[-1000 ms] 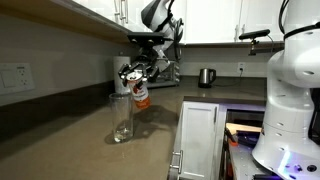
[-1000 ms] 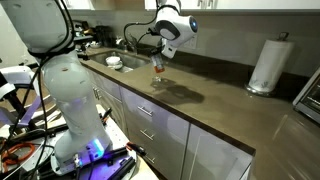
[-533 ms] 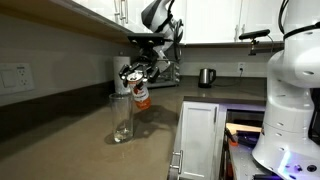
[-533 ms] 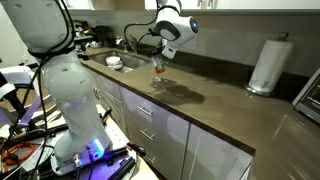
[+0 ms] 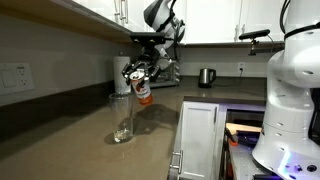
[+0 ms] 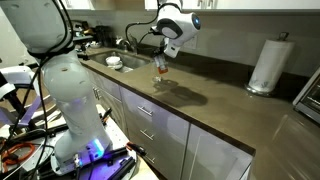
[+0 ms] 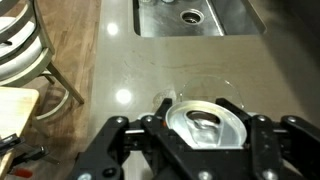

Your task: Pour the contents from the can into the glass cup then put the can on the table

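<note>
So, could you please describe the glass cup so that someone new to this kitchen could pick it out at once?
Find the long grey-brown countertop that runs on from the sink. On it stands the glass cup, close by the can that the claw holds off the counter. It is clear, tall and straight-sided, unlike the steel kettle farther back.

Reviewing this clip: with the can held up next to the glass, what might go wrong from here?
1. The claw holds the can close beside the rim of the glass cup, seemingly not over its mouth. Tipping from here might spill onto the counter.
2. The glass cup is tall and narrow, and the can hangs near its rim, so a bump while tilting could topple it.
</note>
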`<state>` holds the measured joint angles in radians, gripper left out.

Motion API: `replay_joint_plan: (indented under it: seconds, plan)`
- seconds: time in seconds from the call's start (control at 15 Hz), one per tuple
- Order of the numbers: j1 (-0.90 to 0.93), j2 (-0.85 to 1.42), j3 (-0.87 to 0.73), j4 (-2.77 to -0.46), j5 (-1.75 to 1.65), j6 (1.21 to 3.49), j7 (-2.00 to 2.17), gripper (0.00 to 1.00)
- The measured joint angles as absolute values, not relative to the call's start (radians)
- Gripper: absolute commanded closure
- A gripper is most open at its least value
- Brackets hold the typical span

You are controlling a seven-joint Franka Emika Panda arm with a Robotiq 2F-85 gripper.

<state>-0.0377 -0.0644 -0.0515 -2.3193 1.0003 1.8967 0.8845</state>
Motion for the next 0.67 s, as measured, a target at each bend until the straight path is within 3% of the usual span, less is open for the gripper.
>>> replay_joint_plan:
  seconds: [0.67]
  plan:
    - [-0.035, -0.133, -0.007, -2.312, 0.904, 1.953, 1.003, 0.75]
